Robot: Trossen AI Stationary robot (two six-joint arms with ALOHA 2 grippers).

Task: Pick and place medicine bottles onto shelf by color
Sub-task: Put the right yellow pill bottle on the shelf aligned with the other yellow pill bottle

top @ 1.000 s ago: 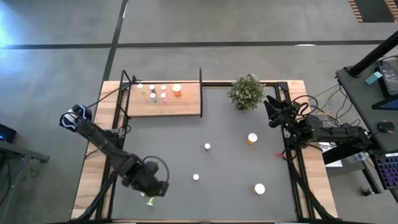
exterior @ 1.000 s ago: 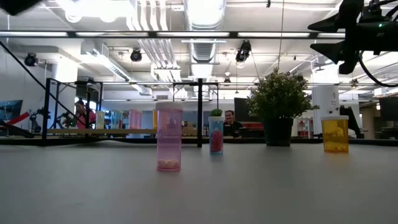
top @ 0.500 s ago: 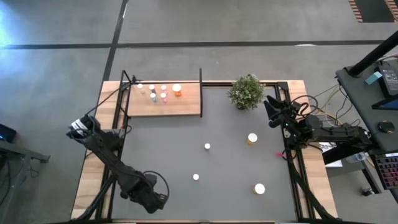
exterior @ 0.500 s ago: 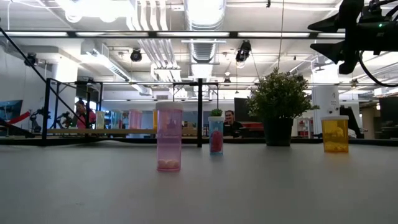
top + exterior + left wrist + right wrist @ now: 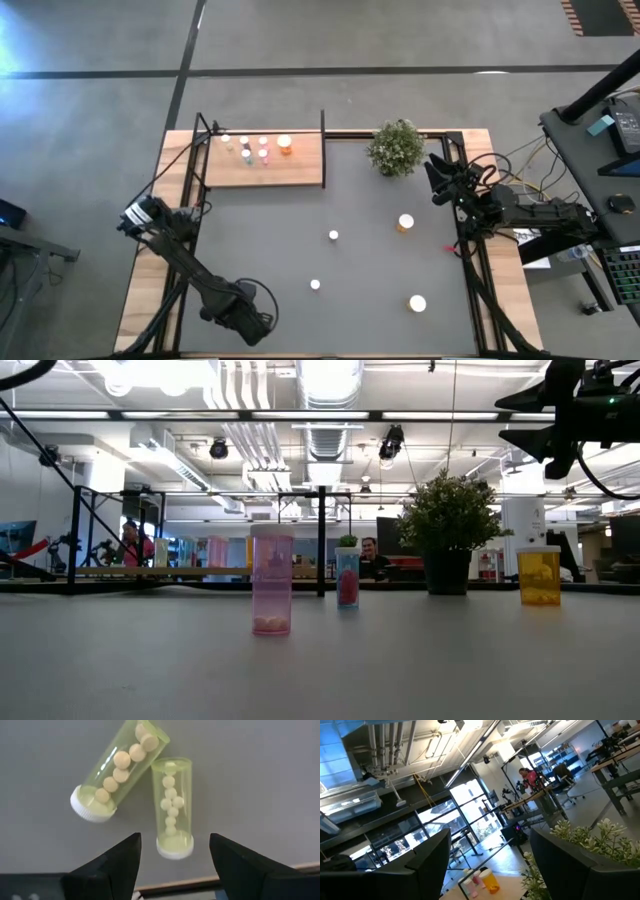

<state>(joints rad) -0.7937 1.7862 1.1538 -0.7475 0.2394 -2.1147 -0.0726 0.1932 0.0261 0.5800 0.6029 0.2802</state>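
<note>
A: Where is the left gripper (image 5: pixel 172 851)?

B: Low over the near left corner of the dark grey, matte table (image 5: pixel 370 230). Its two black, wedge-shaped fingers (image 5: pixel 115 865) stand apart with nothing between them.

A: What lies under it?

B: Two yellow-green bottles (image 5: pixel 174 807), both on their sides. They are clear plastic cylinders with ribbed white caps, and round pale tablets show through the walls. The second one (image 5: pixel 117 770) lies slanted, its closed end touching the first one's closed end. A wooden strip of the table's edge runs just beside their caps.

A: And the rest of the medicine bottles?

B: A small pink bottle (image 5: pixel 272 580) stands upright near the middle of the table's near half, translucent, with tablets at its bottom. Another small one (image 5: pixel 347 578), bluish with pink inside, stands toward the centre. A larger orange bottle (image 5: pixel 405 223) with a wide white cap stands right of centre, and a second wide white cap (image 5: pixel 417 303) shows near the near right corner.

A: The shelf?

B: The shelf (image 5: pixel 300 165) is a flat light-wood board with thin black posts, at the far left corner. Several small bottles and one orange one (image 5: pixel 285 145) stand along its far edge.

A: The right gripper?

B: The right gripper (image 5: pixel 438 178) hangs raised at the right edge, beside the bushy potted plant (image 5: pixel 396 147), its fingers spread and empty.
</note>
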